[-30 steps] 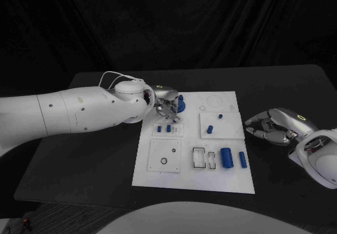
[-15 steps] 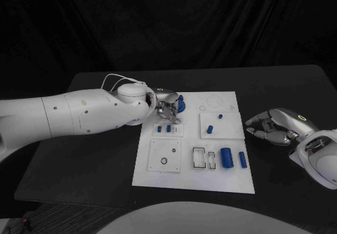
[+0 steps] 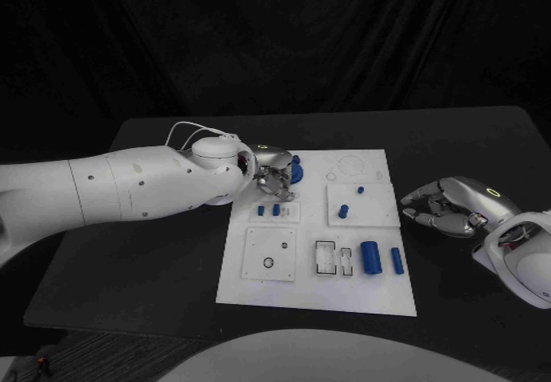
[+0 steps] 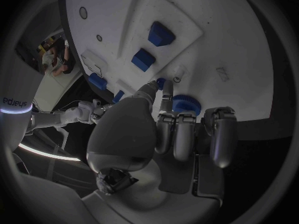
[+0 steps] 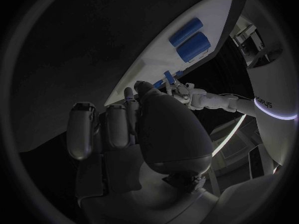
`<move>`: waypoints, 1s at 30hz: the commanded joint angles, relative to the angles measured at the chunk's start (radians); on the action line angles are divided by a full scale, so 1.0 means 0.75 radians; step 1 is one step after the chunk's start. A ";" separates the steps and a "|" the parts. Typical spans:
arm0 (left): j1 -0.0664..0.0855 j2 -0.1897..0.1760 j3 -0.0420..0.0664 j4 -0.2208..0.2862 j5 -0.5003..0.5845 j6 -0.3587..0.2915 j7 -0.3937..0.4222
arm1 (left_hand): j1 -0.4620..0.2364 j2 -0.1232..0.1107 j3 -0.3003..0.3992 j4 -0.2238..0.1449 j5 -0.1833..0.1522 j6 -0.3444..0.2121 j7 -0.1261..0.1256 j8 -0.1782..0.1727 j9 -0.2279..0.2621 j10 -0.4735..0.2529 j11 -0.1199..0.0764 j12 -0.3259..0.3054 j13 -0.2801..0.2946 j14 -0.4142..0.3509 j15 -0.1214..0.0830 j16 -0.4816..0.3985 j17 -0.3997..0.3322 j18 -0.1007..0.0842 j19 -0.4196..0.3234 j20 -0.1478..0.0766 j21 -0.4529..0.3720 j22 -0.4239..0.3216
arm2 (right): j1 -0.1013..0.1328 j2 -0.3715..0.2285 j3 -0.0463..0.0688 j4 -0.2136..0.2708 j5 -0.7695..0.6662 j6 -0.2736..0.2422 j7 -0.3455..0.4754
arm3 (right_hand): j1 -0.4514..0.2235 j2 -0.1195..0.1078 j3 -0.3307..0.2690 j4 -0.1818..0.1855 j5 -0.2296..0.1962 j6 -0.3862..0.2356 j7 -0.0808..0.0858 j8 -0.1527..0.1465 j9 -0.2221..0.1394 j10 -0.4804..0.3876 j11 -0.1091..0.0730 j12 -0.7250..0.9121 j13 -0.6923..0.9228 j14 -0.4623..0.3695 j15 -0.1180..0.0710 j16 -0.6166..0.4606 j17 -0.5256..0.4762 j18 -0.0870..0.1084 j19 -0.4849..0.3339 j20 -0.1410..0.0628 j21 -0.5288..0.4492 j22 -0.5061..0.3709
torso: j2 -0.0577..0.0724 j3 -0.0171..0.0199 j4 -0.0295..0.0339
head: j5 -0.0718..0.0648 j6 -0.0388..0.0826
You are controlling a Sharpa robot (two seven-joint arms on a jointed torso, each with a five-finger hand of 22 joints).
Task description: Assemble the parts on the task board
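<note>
Two white arms reach over the black table (image 3: 138,270), which carries the task board, a flat white rectangular plate (image 3: 322,298), at its middle so both sides can get at it. Largest thing on the board side is the left arm, stretched in across the plate's far left corner; its silver left hand (image 3: 273,173) is bent down over a round, ridged blue disc part (image 3: 296,168) there. From the left wrist camera the fingertips (image 4: 163,83) are touching or pinching something small and blue right beside that disc (image 4: 186,104), but I cannot tell whether it is truly gripped or only pressed; my reading is that a piece is being seated into the board at that corner.

Off the plate's right edge, the silver right hand (image 3: 442,208) hovers above the table with its fingers curled in on nothing, apparently parked out of the way.

Down the board lie the remaining pieces: a fat blue cylinder (image 3: 371,256) and a slimmer blue rod (image 3: 397,261) near the right side, probably waiting their turn, two short blue pegs (image 3: 267,211) on a raised tile just below the left hand, and two small blue studs (image 3: 345,211) on the tile to their right
</note>
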 commanded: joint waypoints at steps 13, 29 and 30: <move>-0.021 -0.039 -0.014 0.004 -0.012 -0.114 0.170 | 0.009 -0.025 0.229 -0.131 0.119 -0.027 0.029 -0.045 -0.004 0.093 0.020 -0.045 0.309 0.143 0.017 0.004 0.351 -0.007 0.053 0.010 -0.003 0.309 | -0.002 0.005 0.001 -0.003 0.004 0.016 -0.009 | 0.015 0.001 0.007 -0.001 0.003 0.013 0.001 -0.002 0.002 0.002 -0.005 -0.008 -0.588 0.049 -0.012 0.004 -0.004 0.005 0.042 0.002 -0.009 0.276 | 0.000 -0.0002 -0.0019 | -0.001 0.000; -0.021 -0.183 -0.014 0.035 0.222 -0.516 0.465 | -0.028 -0.050 0.278 -0.123 0.096 -0.053 0.040 -0.070 -0.032 0.024 0.026 -0.120 0.250 0.143 0.023 0.004 0.351 -0.008 0.054 0.016 0.000 0.310 | -0.003 0.001 0.001 -0.006 0.004 0.021 -0.012 | 0.017 0.001 0.008 -0.003 0.004 0.012 0.001 -0.003 0.002 0.001 -0.005 -0.010 -0.590 0.049 -0.012 0.004 -0.004 0.005 0.041 0.002 -0.011 0.276 | 0.000 -0.0003 0.0035 | 0.003 0.000; -0.021 -0.190 -0.014 0.037 0.230 -0.521 0.475 | -0.028 -0.051 0.280 -0.123 0.096 -0.054 0.041 -0.069 -0.034 0.015 0.026 -0.130 0.242 0.143 0.024 0.004 0.351 -0.007 0.052 0.017 -0.001 0.309 | -0.004 0.001 0.001 -0.006 0.004 0.021 -0.013 | 0.017 0.001 0.008 -0.003 0.004 0.012 0.001 -0.003 0.002 0.001 -0.005 -0.010 -0.590 0.049 -0.012 0.004 -0.004 0.005 0.041 0.002 -0.011 0.276 | 0.000 0.0000 0.0037 | 0.005 0.000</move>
